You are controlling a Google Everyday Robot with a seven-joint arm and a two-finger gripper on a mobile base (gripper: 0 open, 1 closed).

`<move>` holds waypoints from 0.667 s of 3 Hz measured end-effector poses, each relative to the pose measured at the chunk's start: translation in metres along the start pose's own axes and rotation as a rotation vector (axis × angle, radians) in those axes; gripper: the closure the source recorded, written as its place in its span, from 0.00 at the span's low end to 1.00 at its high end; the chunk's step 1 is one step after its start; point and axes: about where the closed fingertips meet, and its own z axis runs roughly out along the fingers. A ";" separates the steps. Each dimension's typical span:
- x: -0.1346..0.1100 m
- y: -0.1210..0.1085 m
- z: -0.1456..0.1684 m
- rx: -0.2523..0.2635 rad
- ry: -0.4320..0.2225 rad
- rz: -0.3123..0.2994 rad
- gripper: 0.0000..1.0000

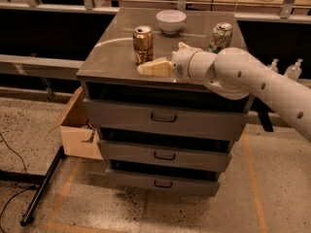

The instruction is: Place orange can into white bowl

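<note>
The orange can stands upright on the left-middle of the grey drawer cabinet's top. The white bowl sits behind it near the back edge, apart from the can and with nothing showing inside. My gripper reaches in from the right on a white arm. It hovers just in front of the can and slightly to its right, near the cabinet's front edge, pointing left. It holds nothing that I can see.
A white and green can stands at the back right of the top, behind my arm. The cabinet has three drawers with handles. An open cardboard box sits on the floor at its left. A dark stand leg lies at the lower left.
</note>
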 end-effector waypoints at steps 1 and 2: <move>-0.006 0.001 0.009 0.024 -0.022 0.002 0.00; -0.016 0.003 0.026 0.037 -0.047 -0.002 0.00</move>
